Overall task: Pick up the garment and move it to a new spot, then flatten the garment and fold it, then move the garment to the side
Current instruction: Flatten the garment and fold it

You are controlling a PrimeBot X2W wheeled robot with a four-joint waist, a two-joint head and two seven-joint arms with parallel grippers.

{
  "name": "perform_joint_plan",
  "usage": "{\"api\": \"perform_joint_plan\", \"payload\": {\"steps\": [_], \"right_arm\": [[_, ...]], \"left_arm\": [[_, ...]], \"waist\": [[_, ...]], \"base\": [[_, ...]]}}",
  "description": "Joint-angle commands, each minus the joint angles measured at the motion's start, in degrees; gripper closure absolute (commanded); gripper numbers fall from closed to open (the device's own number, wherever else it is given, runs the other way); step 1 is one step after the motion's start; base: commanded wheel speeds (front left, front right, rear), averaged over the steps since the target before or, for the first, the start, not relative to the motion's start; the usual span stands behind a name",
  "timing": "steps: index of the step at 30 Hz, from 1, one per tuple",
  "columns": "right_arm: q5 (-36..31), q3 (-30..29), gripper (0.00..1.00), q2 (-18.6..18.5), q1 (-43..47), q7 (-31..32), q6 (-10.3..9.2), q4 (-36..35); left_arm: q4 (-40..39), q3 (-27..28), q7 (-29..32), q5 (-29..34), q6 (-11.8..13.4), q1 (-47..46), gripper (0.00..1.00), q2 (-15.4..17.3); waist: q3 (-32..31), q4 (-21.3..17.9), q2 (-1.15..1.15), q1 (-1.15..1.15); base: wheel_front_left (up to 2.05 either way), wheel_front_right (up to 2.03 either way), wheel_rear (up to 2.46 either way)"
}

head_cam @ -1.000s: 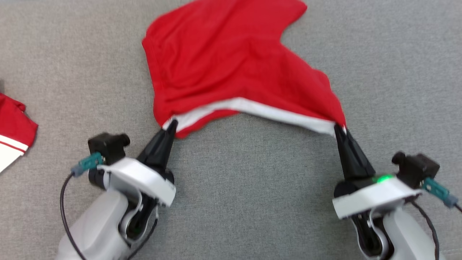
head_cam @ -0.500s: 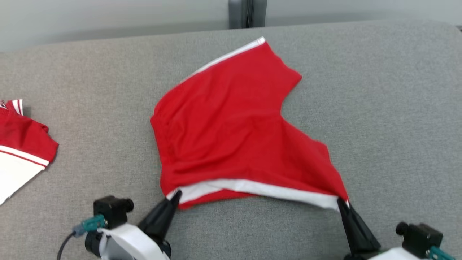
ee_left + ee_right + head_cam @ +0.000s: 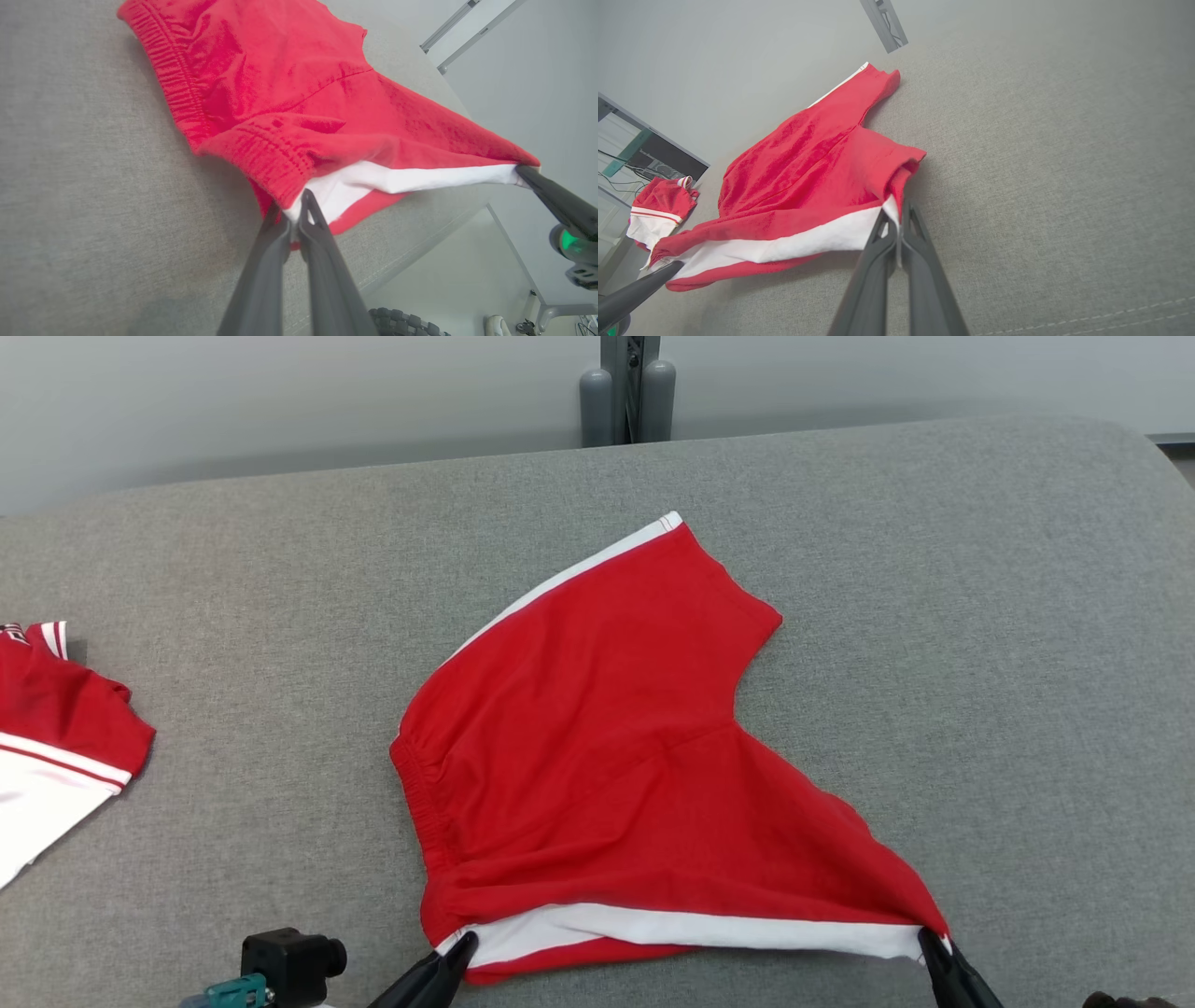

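While both arms had hold of it, the red cloth shorts with white side stripes lay pretty much in the middle of the grey fabric-covered worktop, reaching down to its near edge. The left gripper had its two dark fingers pressed together on the corner where the gathered elastic waistband met the white stripe, so no gap there, just cloth pinched between the tips. Same deal on the other side: the right gripper was clamped tight on the far end of that stripe, at the corner of the leg hem. Between the two, the stripe ran nearly straight along the near edge and looked lifted a little off the surface, with a red layer hanging under it at the left end. The rest of the shorts rested on the worktop, a bit wrinkled near the waistband on the left. The other leg pointed toward the far edge, with its own white stripe down its left side. Over at the left edge sat a bunched red and white garment, well apart from the shorts. Past the far edge stood a grey metal post.
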Motion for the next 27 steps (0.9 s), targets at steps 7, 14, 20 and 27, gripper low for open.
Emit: {"api": "perform_joint_plan", "payload": {"steps": [7,14,20,27], "right_arm": [[-3.83,-3.47,1.0,-0.05,-5.9,1.03,0.04,-2.13],[-6.69,-2.38,1.0,-5.48,-22.02,2.68,0.04,3.76],[-5.82,0.2,1.0,-9.56,-37.89,2.46,0.04,13.73],[-5.42,3.67,1.0,-12.6,-53.88,0.88,0.04,27.57]], "left_arm": [[-1.68,0.99,0.13,-0.27,0.06,-2.08,1.0,0.12],[0.37,1.72,0.86,0.16,-2.0,-9.14,1.0,-2.39],[6.14,2.15,1.23,0.52,-4.28,-18.51,1.0,-7.16],[15.52,2.71,-0.03,0.89,-7.82,-28.95,1.0,-13.0]], "waist": [[0.39,0.92,0.0,0.0],[3.23,4.4,0.0,0.0],[7.98,9.18,0.0,0.0],[13.48,13.56,0.0,0.0]], "base": [[0.0,0.0,0.0],[0.0,0.0,0.0],[0.0,0.0,0.0],[0.0,0.0,0.0]]}}
